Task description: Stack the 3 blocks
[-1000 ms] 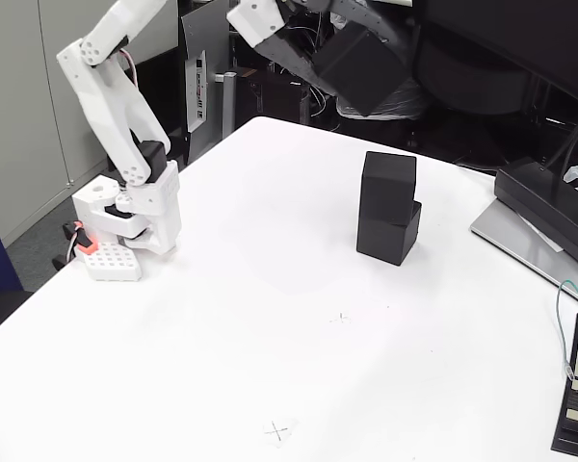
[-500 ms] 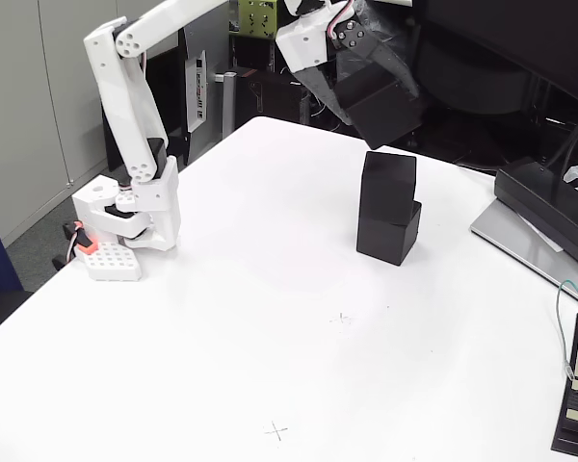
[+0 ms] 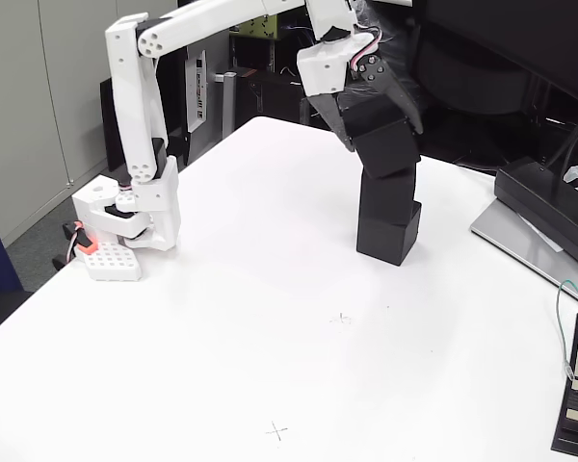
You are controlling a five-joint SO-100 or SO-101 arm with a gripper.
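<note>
Your gripper (image 3: 383, 144) is squeezing one black block, the top block (image 3: 382, 141), with a dark finger down each side of it. That block is leaning a bit and sitting right on the pile, touching the middle block (image 3: 386, 195) under it.

You are looking at three black blocks in all. The bottom block (image 3: 388, 235) is sitting on the white table (image 3: 270, 327), the middle block is on top of it and turned a little, so the edges are not lining up. None of the blocks is showing any writing or marks.

Your one white arm (image 3: 140, 106) is reaching up from its base (image 3: 127, 226) at the left edge of the table and bending over to the pile on the right side of the fixed view.

Two small pencil crosses (image 3: 277, 432) are showing on the table near the front. A gray laptop (image 3: 530, 236) is lying at the right edge, too far off for any label to be read.
</note>
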